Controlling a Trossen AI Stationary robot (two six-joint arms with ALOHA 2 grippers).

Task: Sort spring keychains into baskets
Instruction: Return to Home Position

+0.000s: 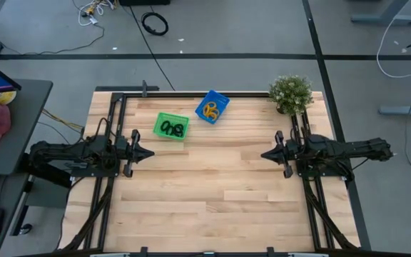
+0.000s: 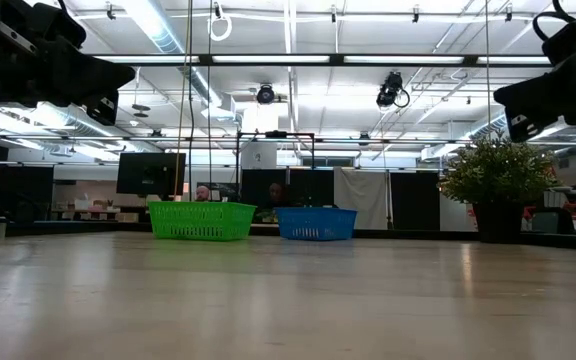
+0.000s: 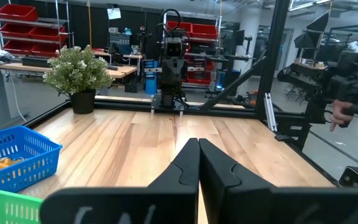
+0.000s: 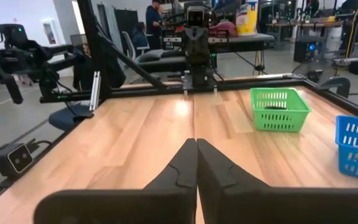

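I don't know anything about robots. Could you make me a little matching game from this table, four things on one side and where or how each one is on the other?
Things:
1. green basket
2. blue basket
3. plant
4. left gripper

Place or state:
A. shut, holding nothing, over the left side of the table
B. holds the orange keychains
C. stands at a table corner
D. holds the black keychains

Pairs: 1-D, 2-B, 3-C, 4-A
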